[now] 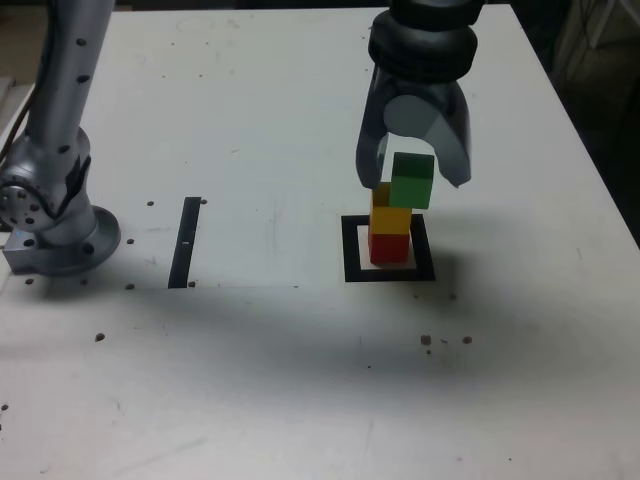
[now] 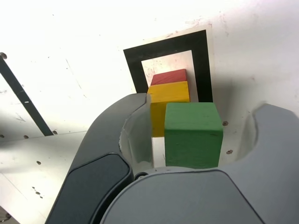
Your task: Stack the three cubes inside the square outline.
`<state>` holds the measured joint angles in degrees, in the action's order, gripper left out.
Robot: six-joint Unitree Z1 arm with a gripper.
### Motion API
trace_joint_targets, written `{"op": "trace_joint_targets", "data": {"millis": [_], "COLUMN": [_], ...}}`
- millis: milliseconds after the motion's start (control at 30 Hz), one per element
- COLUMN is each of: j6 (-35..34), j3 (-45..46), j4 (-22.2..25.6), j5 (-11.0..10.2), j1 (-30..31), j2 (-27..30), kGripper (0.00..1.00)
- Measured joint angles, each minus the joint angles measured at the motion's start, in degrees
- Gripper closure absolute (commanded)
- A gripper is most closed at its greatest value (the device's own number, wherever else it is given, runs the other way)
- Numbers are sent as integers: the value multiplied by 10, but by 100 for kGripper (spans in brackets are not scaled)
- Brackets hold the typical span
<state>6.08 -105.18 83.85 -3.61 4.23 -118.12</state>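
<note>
White tabletop [image 1: 270, 380], speckled with dark marks, beside a dim room.

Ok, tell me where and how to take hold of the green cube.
Grip the green cube by two opposite upright faces, coming from above: its top is uncovered, its flat sides look parallel, and the open hand already straddles it.

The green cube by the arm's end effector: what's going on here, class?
The end effector is open around the green cube. The green cube sits off-centre over the yellow cube, which is on the red cube, inside the black square outline.
</note>
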Motion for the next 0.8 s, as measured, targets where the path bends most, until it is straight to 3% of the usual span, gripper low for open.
{"op": "trace_joint_targets", "data": {"millis": [800], "j6": [-1], "j3": [41], "j4": [13], "j5": [9], "j1": [-5], "j2": [12], "kGripper": [5]}}
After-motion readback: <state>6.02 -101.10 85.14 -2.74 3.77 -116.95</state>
